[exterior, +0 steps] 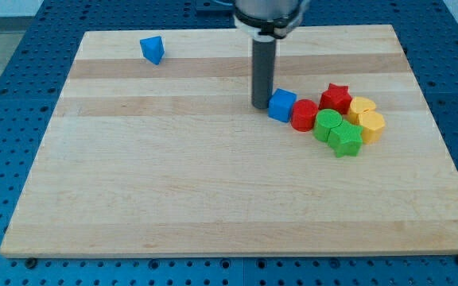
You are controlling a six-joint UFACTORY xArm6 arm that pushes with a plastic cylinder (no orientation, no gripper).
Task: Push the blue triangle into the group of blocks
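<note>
The blue triangle point(153, 49) lies alone near the view's top left of the wooden board point(173, 183). The group of blocks sits at the view's right: a blue cube point(282, 105), a red cylinder point(304, 115), a red star point(336, 97), a green round block point(327, 124), a green star point(346, 140), a yellow heart-like block point(362, 106) and a yellow hexagon-like block point(370, 125). My tip point(261, 106) rests on the board just left of the blue cube, touching or almost touching it, far to the right of and below the blue triangle.
The board lies on a blue perforated table point(22, 48). The rod's mount point(267, 16) hangs over the board's top edge near the centre.
</note>
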